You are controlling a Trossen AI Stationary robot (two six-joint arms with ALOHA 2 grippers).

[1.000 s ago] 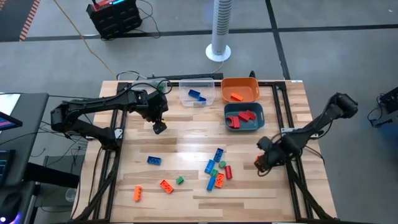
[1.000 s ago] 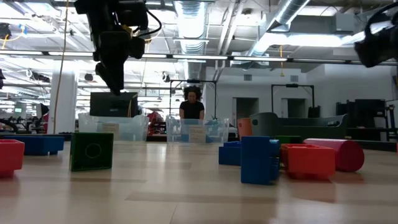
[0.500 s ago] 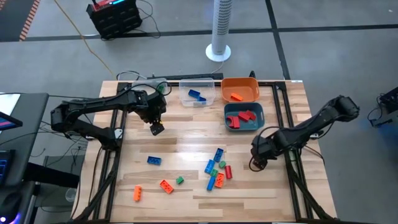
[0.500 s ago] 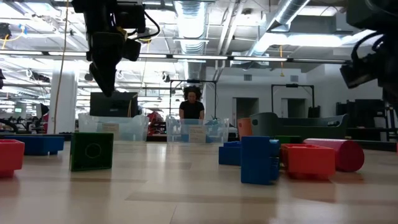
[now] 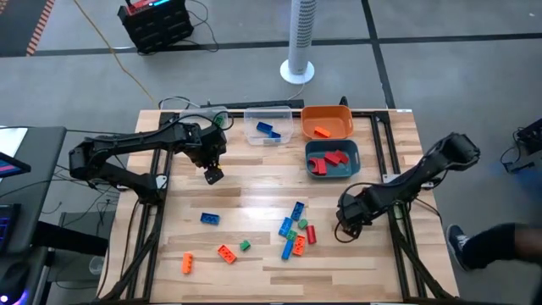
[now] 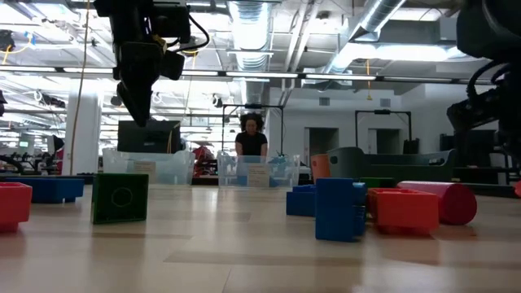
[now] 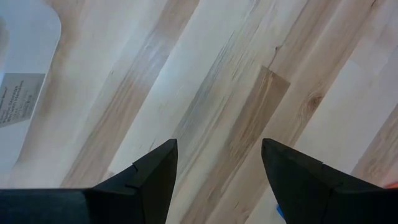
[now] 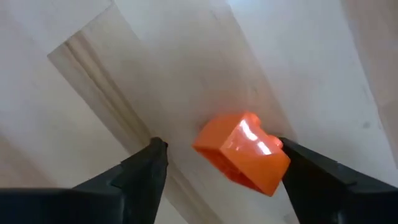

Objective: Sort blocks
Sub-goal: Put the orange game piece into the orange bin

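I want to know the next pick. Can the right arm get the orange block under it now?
Probably yes. The right gripper is open, and the orange block lies on bare wood between its fingers, with nothing in the way.

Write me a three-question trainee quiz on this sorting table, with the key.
1. True or false: the teal bin holds red blocks.
2. In its wrist view, what lies between the open fingers of the right claw? A) a green block B) an orange block C) a blue block
3. Fill in: the clear bin holds two ___ blocks.
Key: 1 true; 2 B; 3 blue.
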